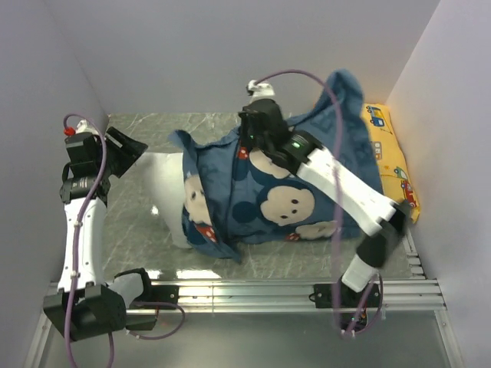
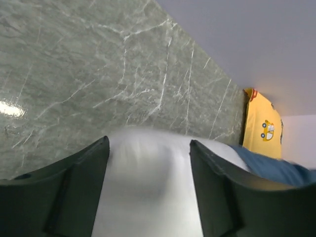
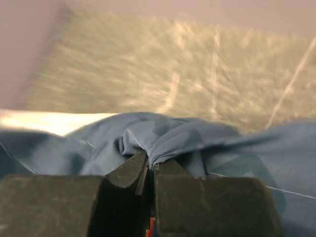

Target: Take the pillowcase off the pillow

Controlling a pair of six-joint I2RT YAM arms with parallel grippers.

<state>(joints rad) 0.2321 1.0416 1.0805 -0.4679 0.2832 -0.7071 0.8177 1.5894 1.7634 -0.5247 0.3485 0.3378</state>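
The pillowcase (image 1: pixel 284 201), dusty blue with cartoon mouse faces, lay rumpled across the middle of the surface (image 1: pixel 132 224) and covered most of the pillow (image 1: pixel 163 186). Its open edge was bunched and folded back, plain blue inside, leaving the pillow's plump white left end bare.

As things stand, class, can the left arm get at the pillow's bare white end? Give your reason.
Probably yes: the left gripper is open, its fingers either side of the bare end of the pillow, with nothing in the way.
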